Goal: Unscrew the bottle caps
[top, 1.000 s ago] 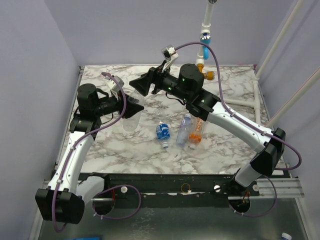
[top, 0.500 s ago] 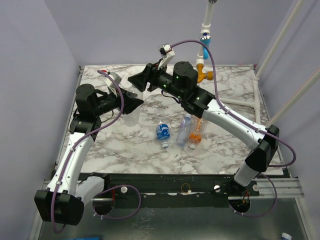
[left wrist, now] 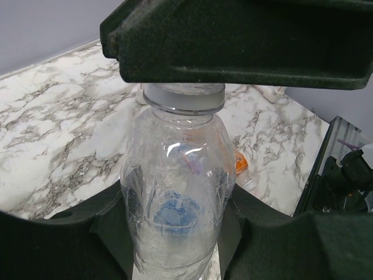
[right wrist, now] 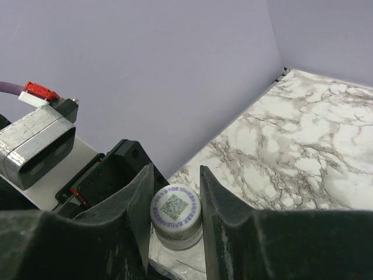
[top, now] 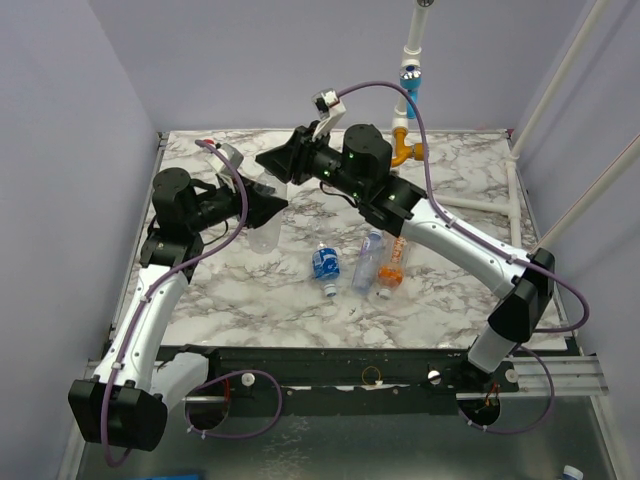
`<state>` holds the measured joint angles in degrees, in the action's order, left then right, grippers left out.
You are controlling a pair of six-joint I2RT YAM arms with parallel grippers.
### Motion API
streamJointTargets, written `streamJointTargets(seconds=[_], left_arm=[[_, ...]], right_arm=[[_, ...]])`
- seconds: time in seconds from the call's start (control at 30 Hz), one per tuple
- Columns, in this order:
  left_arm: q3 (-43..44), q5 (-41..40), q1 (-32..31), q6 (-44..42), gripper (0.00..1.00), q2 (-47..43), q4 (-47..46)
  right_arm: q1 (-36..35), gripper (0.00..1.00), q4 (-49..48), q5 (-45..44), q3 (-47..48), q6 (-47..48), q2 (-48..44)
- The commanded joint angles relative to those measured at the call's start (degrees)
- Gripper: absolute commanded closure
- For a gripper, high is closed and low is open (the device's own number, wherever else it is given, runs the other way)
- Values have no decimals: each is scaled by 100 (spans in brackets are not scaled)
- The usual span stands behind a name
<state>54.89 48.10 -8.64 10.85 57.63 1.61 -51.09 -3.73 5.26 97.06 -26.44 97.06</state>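
Inside the right pincer (right wrist: 176, 178) sits the white cap (right wrist: 176, 214).

A marble table (top: 250, 290) stood between lavender walls (top: 250, 60). At its far edge rose an upright white pipe (top: 413, 40) with a blue fitting (top: 410, 78) and, lower, an orange fitting (top: 410, 152). Slanted white rods (top: 560, 70) leaned along the right side.
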Motion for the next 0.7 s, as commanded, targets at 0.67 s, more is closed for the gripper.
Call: streamJointTargets(seconds=[0.67], left_arm=[[769,2830,-138,2390,93,144,-1223]], right_arm=[[47,93,-1622,3397,-1266,597,-1495]])
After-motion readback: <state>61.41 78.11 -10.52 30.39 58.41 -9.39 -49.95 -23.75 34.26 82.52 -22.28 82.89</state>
